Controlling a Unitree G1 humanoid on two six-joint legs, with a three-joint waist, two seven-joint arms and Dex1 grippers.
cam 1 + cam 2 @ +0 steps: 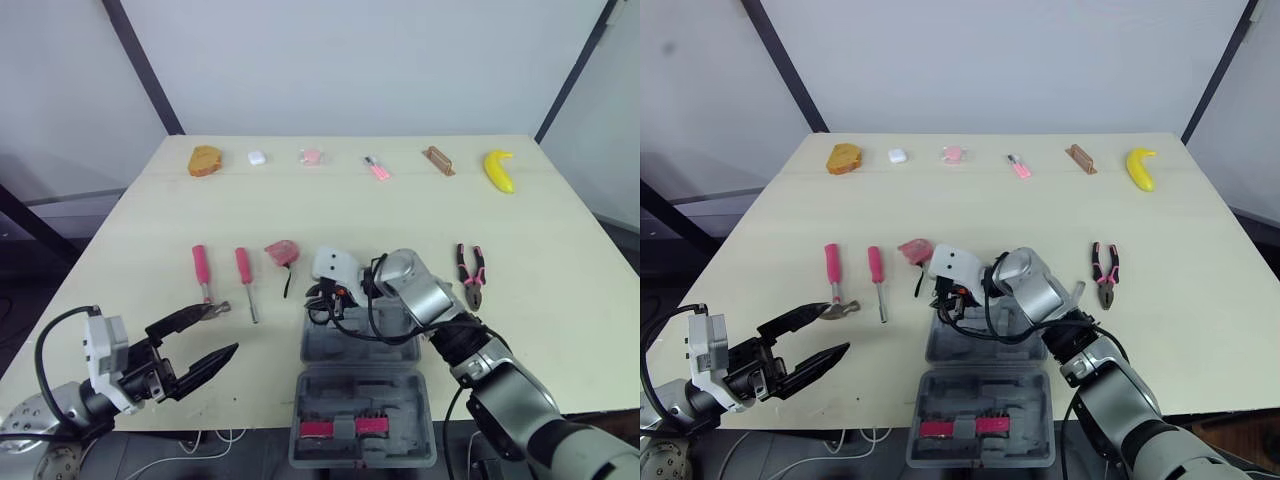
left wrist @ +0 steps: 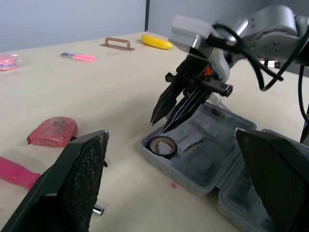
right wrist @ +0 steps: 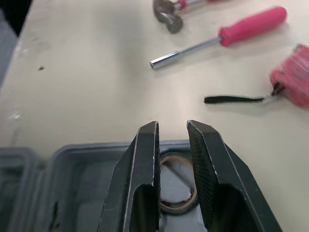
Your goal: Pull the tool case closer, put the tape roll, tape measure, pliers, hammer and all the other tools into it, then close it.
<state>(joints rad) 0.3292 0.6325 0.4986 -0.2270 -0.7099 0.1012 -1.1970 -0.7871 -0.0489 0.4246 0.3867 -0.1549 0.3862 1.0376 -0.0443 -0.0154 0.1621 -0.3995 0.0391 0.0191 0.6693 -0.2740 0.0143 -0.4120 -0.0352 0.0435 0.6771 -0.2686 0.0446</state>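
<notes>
The grey tool case [image 1: 385, 350] lies open at the table's front middle, its lid [image 1: 400, 400] folded toward me. A tape roll [image 2: 164, 155] lies flat in the tray's far left corner. My right gripper [image 3: 171, 125] hangs just above that roll, fingers a little open with nothing between them. Left of the case are a pink tape measure [image 1: 281, 250], a pink-handled screwdriver [image 1: 243, 270] and a pink-handled hammer [image 1: 201, 265]. The pliers [image 1: 471, 275] lie right of the case. My left gripper [image 1: 232, 328] is wide open at the front left, close to the hammer's head.
Along the far edge sit an orange piece [image 1: 205, 160], a small white case [image 1: 256, 157], a pink item [image 1: 311, 157], a pink marker-like piece [image 1: 377, 168], a brown handle [image 1: 438, 160] and a banana [image 1: 499, 170]. Pink bits [image 1: 345, 428] sit in the lid.
</notes>
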